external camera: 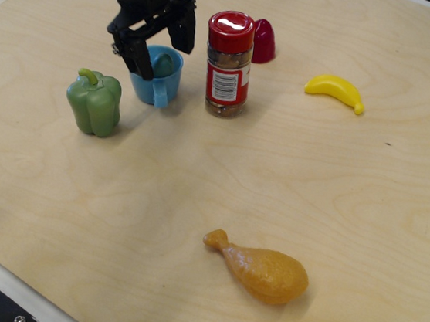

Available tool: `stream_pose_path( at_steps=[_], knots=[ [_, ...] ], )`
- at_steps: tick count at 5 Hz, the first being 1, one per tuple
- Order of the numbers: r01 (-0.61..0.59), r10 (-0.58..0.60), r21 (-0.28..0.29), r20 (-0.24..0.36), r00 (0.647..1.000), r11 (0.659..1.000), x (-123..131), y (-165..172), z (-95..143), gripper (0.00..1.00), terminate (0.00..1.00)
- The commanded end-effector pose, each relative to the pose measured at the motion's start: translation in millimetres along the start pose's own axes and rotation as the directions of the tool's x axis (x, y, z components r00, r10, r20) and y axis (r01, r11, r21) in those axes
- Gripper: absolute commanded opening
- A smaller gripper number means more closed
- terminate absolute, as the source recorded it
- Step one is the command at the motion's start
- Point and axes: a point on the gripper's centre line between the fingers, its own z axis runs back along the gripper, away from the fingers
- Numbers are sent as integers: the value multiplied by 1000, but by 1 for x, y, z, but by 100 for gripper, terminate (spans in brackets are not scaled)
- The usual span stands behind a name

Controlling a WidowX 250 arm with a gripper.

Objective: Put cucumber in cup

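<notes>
Gripper (164, 46) hovering over cup (156, 81) in upper left of frame, fingers spread apart, gripping nothing; cucumber (164, 65) sitting inside cup, rounded end poking above rim; green pepper (94, 102) standing left of cup, spice jar (228, 63) standing right of cup; chicken drumstick (261, 269) lying lower centre

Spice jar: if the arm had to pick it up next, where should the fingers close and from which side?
Probably around the clear body of the spice jar, below the red lid, coming down from above. It stands upright, with a round body. The fingers could close front and back: the cup sits close on one side, and a dark red object sits behind on the other.
</notes>
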Motion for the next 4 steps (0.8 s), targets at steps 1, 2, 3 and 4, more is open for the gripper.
stream_pose_path(
  at_steps=[1,2,3,4],
  knots=[
    [45,-36,-101,87,996,994,5,4,67,100,0],
    [45,-36,-101,87,996,994,5,4,67,100,0],
    [45,-36,-101,87,996,994,5,4,67,100,0],
    [45,-36,-101,87,996,994,5,4,67,100,100]
  ],
)
